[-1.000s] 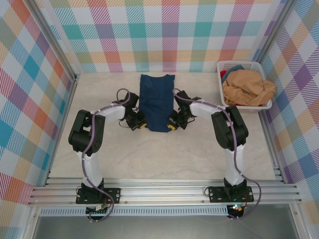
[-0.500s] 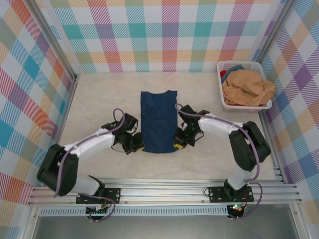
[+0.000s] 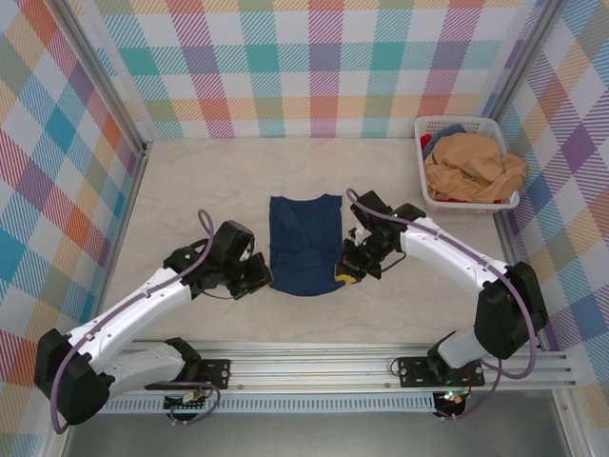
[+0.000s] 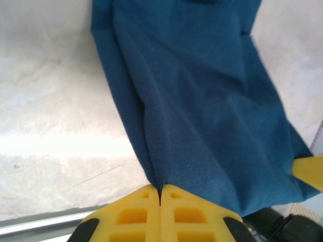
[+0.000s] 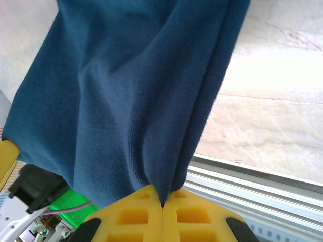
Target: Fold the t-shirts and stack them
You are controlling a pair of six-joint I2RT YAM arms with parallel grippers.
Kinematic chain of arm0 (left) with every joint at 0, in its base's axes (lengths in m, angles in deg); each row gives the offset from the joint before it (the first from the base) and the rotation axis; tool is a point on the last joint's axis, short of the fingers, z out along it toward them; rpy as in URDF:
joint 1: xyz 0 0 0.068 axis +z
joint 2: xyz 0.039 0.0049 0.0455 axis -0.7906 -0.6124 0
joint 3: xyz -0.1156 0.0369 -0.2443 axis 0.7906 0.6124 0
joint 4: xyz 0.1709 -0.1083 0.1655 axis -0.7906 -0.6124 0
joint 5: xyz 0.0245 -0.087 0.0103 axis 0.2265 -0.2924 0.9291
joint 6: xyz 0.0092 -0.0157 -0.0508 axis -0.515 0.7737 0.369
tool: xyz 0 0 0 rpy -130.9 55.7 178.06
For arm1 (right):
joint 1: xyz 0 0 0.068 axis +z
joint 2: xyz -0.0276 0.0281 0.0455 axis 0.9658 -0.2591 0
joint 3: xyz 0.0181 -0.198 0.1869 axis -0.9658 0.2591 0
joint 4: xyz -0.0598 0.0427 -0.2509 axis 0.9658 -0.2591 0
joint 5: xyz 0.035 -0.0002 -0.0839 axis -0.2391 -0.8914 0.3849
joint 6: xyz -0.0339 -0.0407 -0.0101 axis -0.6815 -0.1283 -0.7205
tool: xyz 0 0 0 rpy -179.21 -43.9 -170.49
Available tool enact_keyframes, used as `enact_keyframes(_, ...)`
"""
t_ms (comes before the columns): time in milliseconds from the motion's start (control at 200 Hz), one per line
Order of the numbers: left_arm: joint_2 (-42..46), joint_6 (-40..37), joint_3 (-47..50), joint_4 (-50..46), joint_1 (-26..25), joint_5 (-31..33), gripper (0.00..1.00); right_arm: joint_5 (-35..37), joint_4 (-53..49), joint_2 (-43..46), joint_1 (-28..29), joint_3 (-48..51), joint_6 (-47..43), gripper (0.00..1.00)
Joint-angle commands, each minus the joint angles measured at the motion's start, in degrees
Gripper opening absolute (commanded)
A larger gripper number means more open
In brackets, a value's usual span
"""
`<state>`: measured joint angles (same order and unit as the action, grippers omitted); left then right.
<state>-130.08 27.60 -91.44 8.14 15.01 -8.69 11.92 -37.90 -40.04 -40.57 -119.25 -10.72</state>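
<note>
The navy blue t-shirt (image 3: 304, 243) lies as a long folded strip in the middle of the table. My left gripper (image 3: 264, 277) is shut on its near left corner, and in the left wrist view the cloth (image 4: 202, 101) runs pinched into my left gripper (image 4: 160, 194). At the near right corner my right gripper (image 3: 344, 274) is shut on the shirt; the right wrist view has the blue fabric (image 5: 126, 91) clamped in my right gripper (image 5: 162, 197). The tan-orange t-shirt (image 3: 473, 167) sits bunched in the basket.
The white slotted basket (image 3: 435, 127) stands at the back right against the checked wall, with a bit of blue and red cloth under the tan shirt. The metal rail (image 3: 314, 367) runs along the near table edge. Bare tabletop (image 3: 190, 190) spreads left of the shirt.
Both grippers have pulled the shirt's near edge toward the near table edge, dragging the whole strip closer. Both arms have stretched out wider, with the grippers higher.
</note>
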Motion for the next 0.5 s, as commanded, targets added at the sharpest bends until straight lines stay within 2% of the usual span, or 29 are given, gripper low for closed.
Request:
enact_keyframes(0, -2.82, -0.28, -6.92, -1.98, 1.53, 4.68, 0.0, 1.43, -4.31, -2.15, -2.15, -4.94, -1.68, 0.0)
enact_keyframes(285, -13.51, -5.06, -17.87, -1.55, 10.01, 2.4, 0.0, 0.32, -7.94, -14.05, -6.84, -20.54, -4.73, 0.0)
enact_keyframes(495, -22.99, -7.39, -25.94, 0.3, 13.87, 0.81, 0.0, 1.36, -8.79, -22.36, -9.96, -31.52, -5.23, 0.0)
